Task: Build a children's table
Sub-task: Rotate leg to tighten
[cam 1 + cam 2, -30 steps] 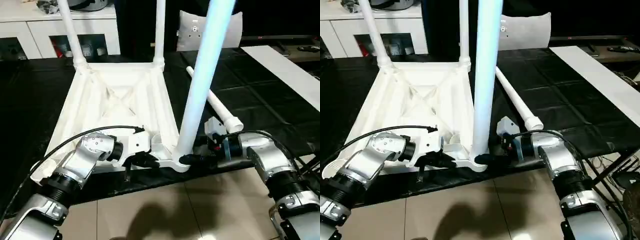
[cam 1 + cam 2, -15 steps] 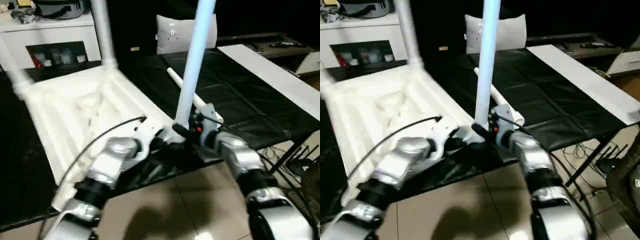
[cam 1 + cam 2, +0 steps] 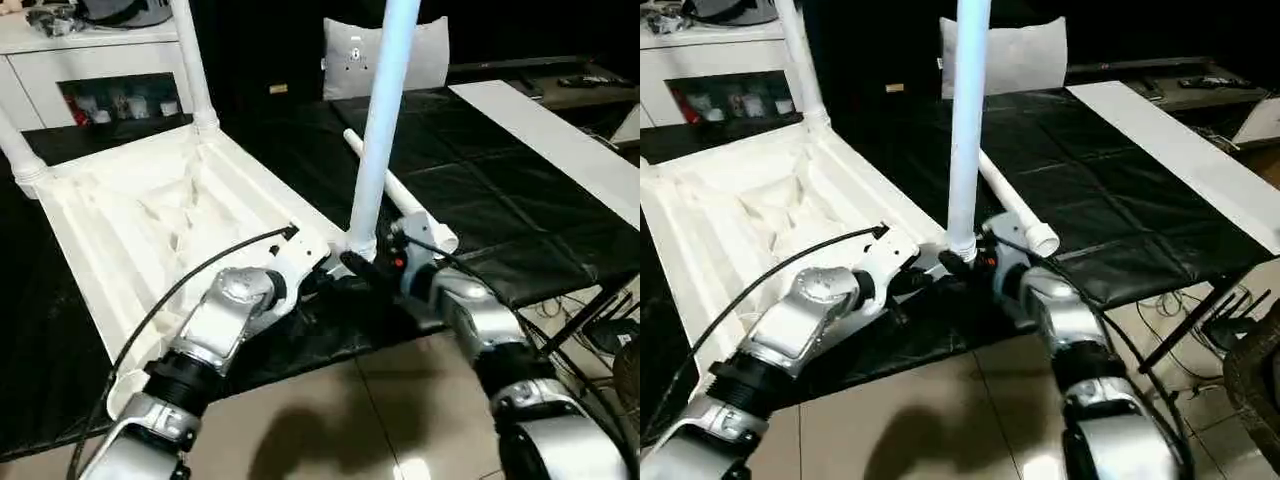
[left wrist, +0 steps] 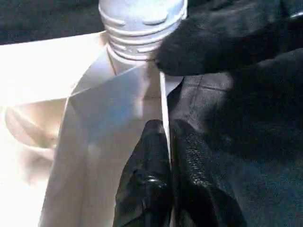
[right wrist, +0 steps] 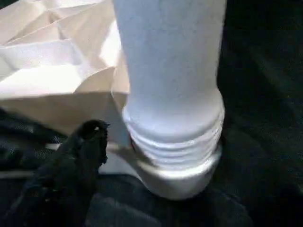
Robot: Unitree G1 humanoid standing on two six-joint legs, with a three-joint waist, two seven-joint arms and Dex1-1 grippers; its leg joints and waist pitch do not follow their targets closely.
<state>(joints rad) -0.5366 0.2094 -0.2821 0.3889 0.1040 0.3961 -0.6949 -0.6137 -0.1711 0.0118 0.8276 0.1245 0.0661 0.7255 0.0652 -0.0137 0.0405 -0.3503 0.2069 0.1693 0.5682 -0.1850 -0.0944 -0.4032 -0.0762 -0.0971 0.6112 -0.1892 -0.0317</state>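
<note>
Left gripper (image 4: 163, 156) pinched closed on the rim of the inverted table top (image 3: 150, 215) at its near corner, right gripper (image 3: 362, 266) clamped on the base of the upright leg (image 3: 378, 130) socketed there; loose leg (image 3: 400, 195) on black mat (image 3: 480, 200) beyond.

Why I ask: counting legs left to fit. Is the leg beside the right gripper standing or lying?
Lying. The loose leg rests flat on the black mat, beside the upright leg at the right gripper.
</note>
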